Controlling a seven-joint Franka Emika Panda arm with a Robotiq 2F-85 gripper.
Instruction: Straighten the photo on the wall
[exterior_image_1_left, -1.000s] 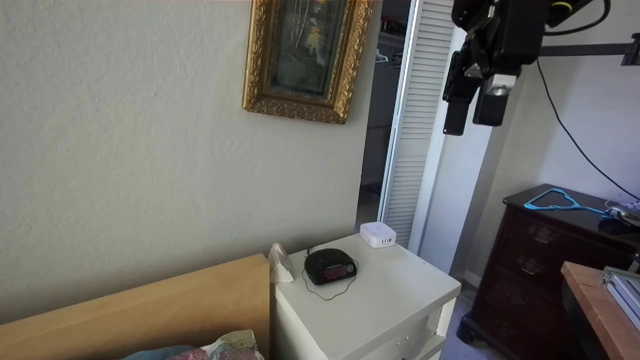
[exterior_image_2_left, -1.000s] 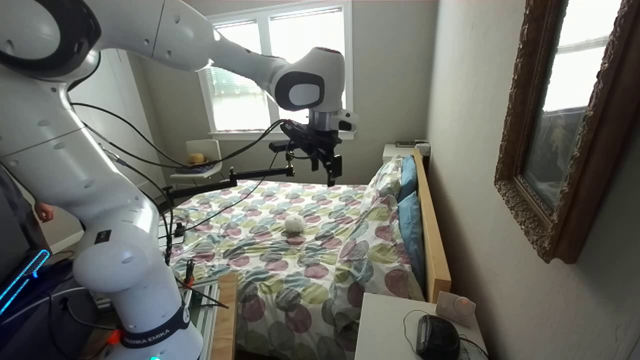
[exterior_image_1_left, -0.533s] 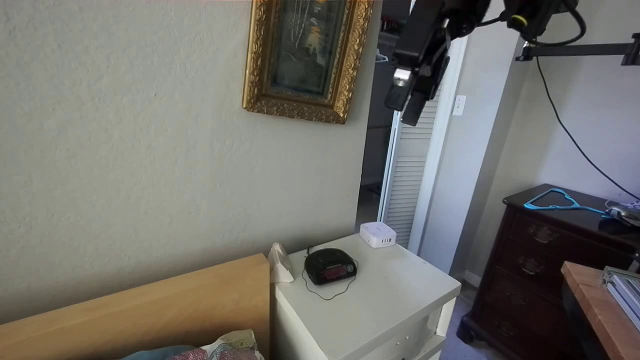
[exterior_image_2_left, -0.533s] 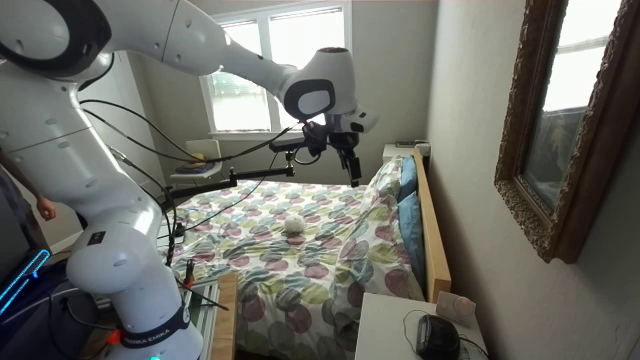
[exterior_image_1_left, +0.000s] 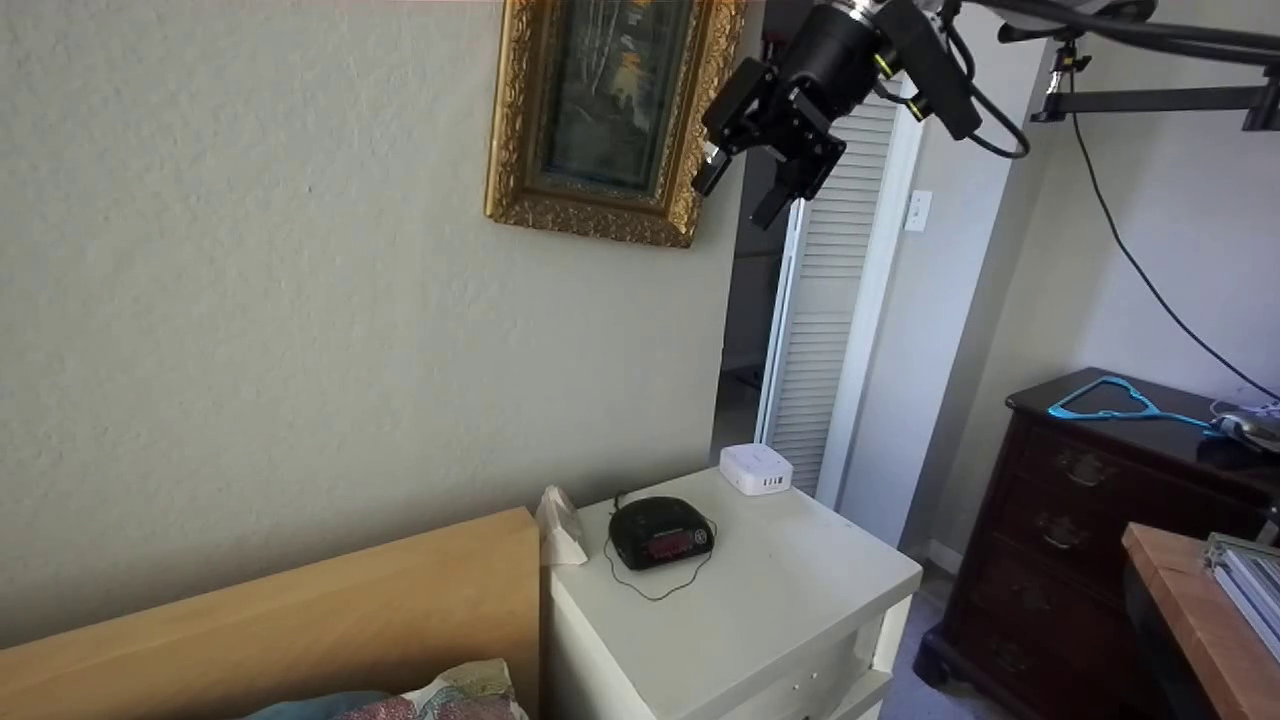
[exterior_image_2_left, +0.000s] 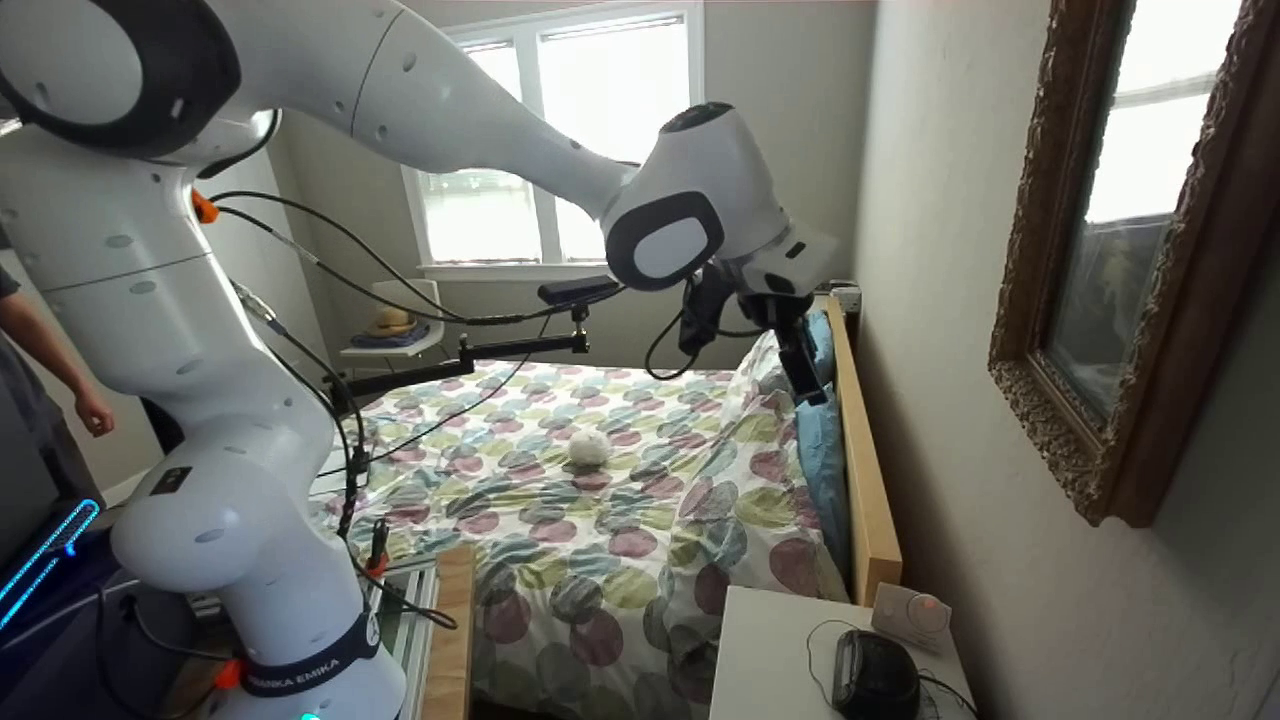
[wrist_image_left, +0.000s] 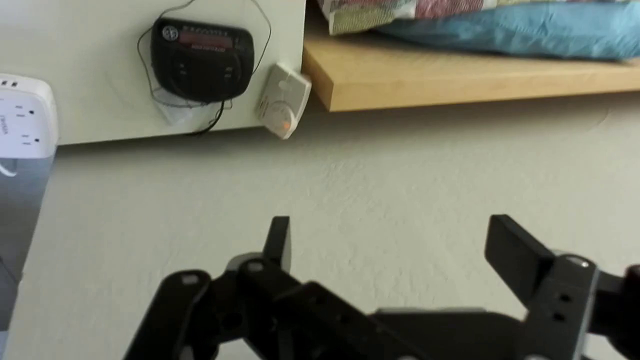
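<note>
Hovering with jaws spread apart, gripping nothing; seemingly preparing contact with tilted photo (exterior_image_1_left: 612, 112) on wall (exterior_image_1_left: 280, 290); next, likely needing nudge at lower corner.

1. Light source: the window (exterior_image_2_left: 608, 110) is overexposed to white in an exterior view.
2. Glare: a reflection of the window whitens the upper glass of the photo (exterior_image_2_left: 1125, 255).
3. Shadow: in an exterior view, the softly lit wall (exterior_image_1_left: 300, 320) darkens in a diffuse band along the headboard (exterior_image_1_left: 400, 590). The doorway (exterior_image_1_left: 757, 290) and dresser (exterior_image_1_left: 1045, 510) are dim.
4. Focus: in the wrist view, lettering on the clock (wrist_image_left: 202, 62) is smeared; the gripper (wrist_image_left: 390, 218) appears near-black and soft-edged.
</note>
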